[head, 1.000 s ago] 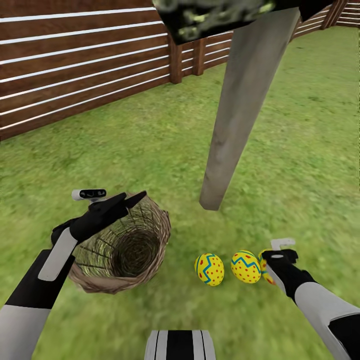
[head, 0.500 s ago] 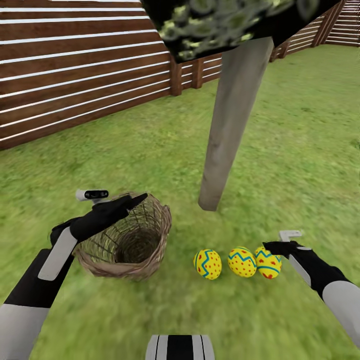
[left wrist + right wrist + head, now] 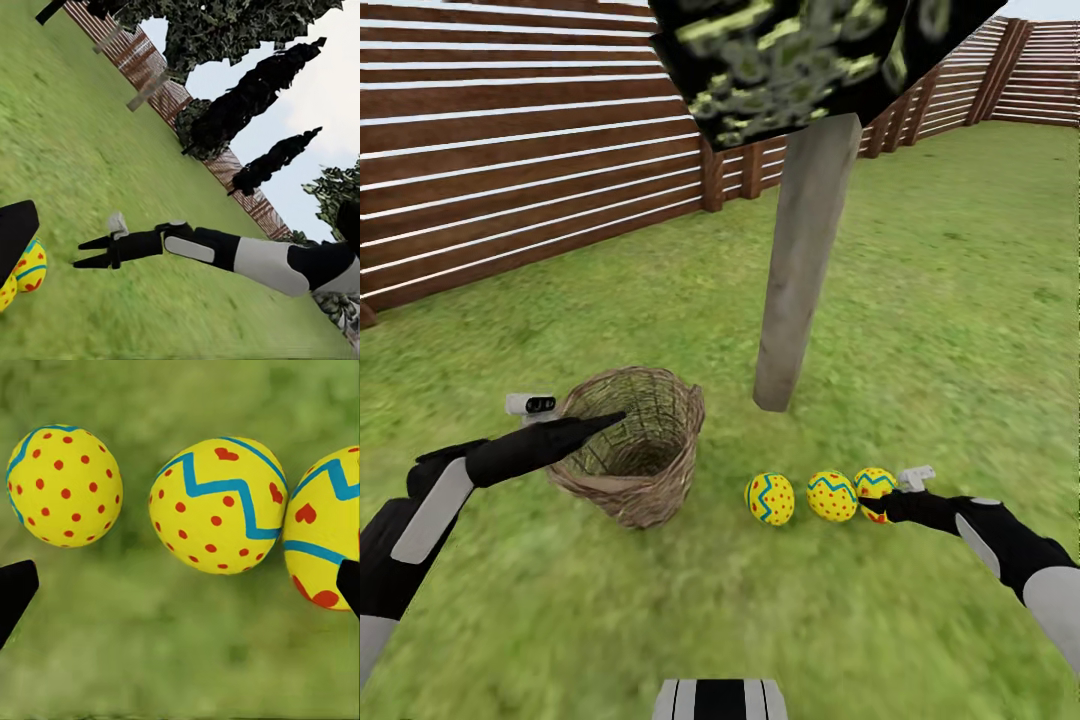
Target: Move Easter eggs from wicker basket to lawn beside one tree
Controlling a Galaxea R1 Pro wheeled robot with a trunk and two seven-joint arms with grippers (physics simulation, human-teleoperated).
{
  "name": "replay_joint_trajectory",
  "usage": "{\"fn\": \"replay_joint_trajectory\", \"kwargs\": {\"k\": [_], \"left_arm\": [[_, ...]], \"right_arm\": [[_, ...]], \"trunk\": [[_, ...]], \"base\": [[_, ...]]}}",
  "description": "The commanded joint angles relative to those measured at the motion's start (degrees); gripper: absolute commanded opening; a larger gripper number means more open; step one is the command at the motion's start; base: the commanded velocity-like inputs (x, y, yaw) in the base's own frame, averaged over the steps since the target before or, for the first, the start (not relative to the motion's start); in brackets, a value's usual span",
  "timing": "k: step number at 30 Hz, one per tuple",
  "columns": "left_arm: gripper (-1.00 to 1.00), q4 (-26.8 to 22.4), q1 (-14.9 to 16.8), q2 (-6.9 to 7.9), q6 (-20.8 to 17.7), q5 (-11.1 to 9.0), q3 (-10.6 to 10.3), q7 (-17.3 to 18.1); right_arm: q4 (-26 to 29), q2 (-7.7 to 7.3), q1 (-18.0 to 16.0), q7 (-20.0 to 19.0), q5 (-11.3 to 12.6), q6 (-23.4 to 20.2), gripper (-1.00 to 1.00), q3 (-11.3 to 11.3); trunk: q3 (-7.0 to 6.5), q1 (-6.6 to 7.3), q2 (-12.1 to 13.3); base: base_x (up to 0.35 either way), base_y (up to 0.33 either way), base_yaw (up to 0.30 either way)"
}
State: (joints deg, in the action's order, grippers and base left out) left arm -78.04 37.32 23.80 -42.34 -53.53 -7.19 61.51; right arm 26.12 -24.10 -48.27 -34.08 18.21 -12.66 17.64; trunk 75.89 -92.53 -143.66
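While the left arm point(image 3: 510, 455) reaches over the basket point(image 3: 630, 455), eggs point(image 3: 832, 496) lie beside.

A brown horizontal-slat wooden fence point(image 3: 510, 150) fills the head view's upper left and runs on to the upper right corner. In the left wrist view, slim black cypress-shaped trees point(image 3: 255, 105) rise diagonally against pale sky point(image 3: 330, 82).
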Motion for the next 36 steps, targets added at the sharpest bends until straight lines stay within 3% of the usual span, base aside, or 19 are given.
{"fn": "replay_joint_trajectory", "kwargs": {"k": [1,5,9,12,15,16,19,23,25,29,32,33,36], "left_arm": [[1.0,0.43,0.0,0.25,-0.39,-0.23,-0.08,-0.06],[1.0,3.31,-0.04,1.24,-0.38,0.12,0.03,-0.02],[1.0,5.26,-0.05,5.02,-0.3,0.05,-0.09,0.08],[1.0,5.7,-0.12,5.96,-0.29,0.05,-0.17,0.16],[1.0,6.92,-0.36,6.86,-0.28,0.09,-0.29,0.13],[1.0,8.91,-0.51,7.22,-0.28,0.11,-0.34,0.15],[1.0,11.06,-0.56,7.45,-0.28,0.63,-0.43,0.15],[1.0,11.8,-0.99,7.7,-1.0,4.49,-0.79,0.18],[1.0,12.03,-2.28,7.7,-2.56,6.86,-1.99,0.19],[1.0,12.1,-3.67,7.74,-3.37,8.05,-4.62,0.19],[1.0,12.23,-4.85,7.79,-3.5,9.16,-8.56,0.16],[1.0,12.56,-5.08,7.74,-3.52,11.01,-10.35,0.14],[1.0,13.85,-5.2,7.61,-3.54,13.45,-13.76,0.14]], "right_arm": [[0.02,-0.04,-0.01,-0.67,0.54,-0.44,1.0,0.3],[-0.12,0.05,0.03,-1.62,0.34,-0.37,1.0,0.42],[-0.69,0.13,0.59,-1.93,0.22,-0.3,1.0,0.59],[-0.97,0.22,0.99,-1.94,-0.06,-0.27,1.0,1.56],[-1.22,0.28,1.31,-1.95,-0.12,-0.29,1.0,4.94],[-2.22,0.34,1.64,-1.96,-0.11,-0.33,1.0,7.17],[-4.25,1.13,2.1,-1.92,-0.11,-0.33,1.0,9.38],[-6.16,1.93,2.9,-1.88,-0.11,-0.35,1.0,10.89],[-6.7,2.34,3.77,-1.88,-0.11,-0.4,1.0,11.15],[-7.68,3.79,5.05,-1.75,-0.36,-0.43,1.0,11.36],[-9.39,5.05,5.7,-1.69,-1.32,-0.43,1.0,12.28],[-10.42,5.76,5.82,-1.64,-1.78,-0.44,1.0,13.0],[-13.55,7.32,5.96,-1.36,-2.12,-0.34,1.0,14.35]], "trunk": [[-0.19,0.05,0.0],[-1.07,0.15,0.05],[-1.74,0.23,0.09],[-1.74,0.23,0.09],[-1.74,0.23,0.09],[-1.96,0.26,0.1],[-2.62,0.33,0.14],[-3.51,0.44,0.2],[-3.95,0.49,0.22],[-4.84,0.59,0.28],[-5.5,0.67,0.32],[-5.73,0.69,0.33],[-6.39,0.77,0.37]], "base": [[-0.103,0.0,0.0],[-0.043,0.0,0.0],[-0.006,0.0,0.0],[0.0,0.0,0.0],[0.0,0.0,0.0],[0.0,0.0,0.0],[0.0,0.0,0.0],[0.0,0.0,0.0],[0.0,0.0,0.0],[0.0,0.0,0.0],[0.0,0.0,0.0],[0.0,0.0,0.0],[0.0,0.0,0.0]]}}
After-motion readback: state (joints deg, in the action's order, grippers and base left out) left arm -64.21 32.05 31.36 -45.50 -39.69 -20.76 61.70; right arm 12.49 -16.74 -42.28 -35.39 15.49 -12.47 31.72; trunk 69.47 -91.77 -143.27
